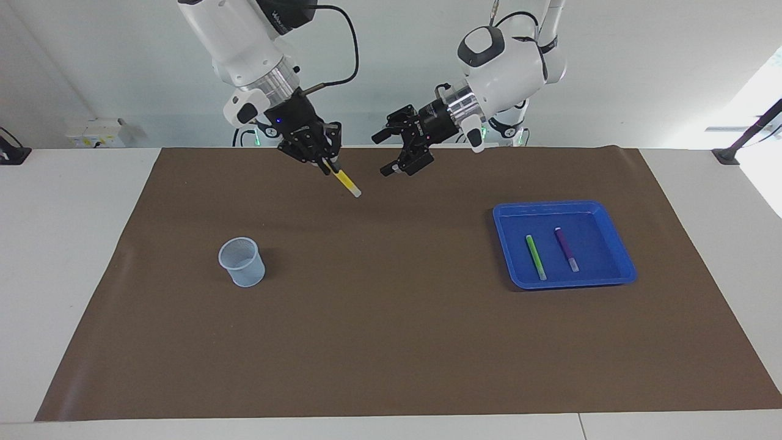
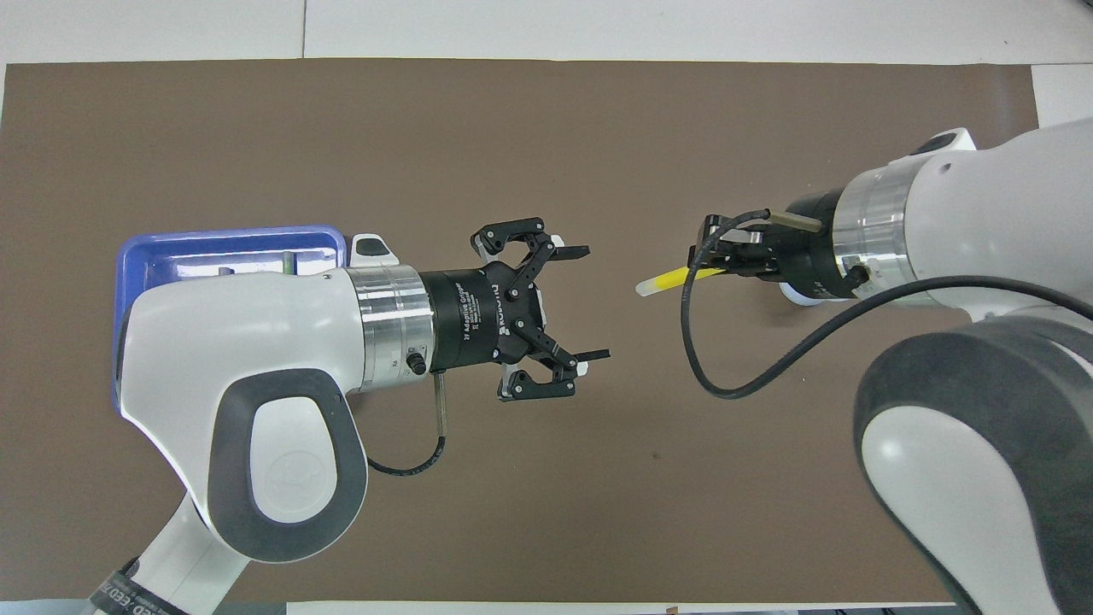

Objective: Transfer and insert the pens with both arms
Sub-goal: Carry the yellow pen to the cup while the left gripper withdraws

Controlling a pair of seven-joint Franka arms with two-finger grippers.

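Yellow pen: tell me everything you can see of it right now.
The yellow pen is a short, slim marker with a bright yellow barrel that looks like plastic and a pale whitish cap at its free end. The right gripper is shut on its other end, holding it up in the air over the brown mat, tilted with the capped end lowest. That end points toward the open left gripper, with a gap between them. Nothing else touches it.

Pale wall (image 1: pixel 641 67) w/ socket box (image 1: pixel 98 132); bright window (image 1: pixel 760 91).
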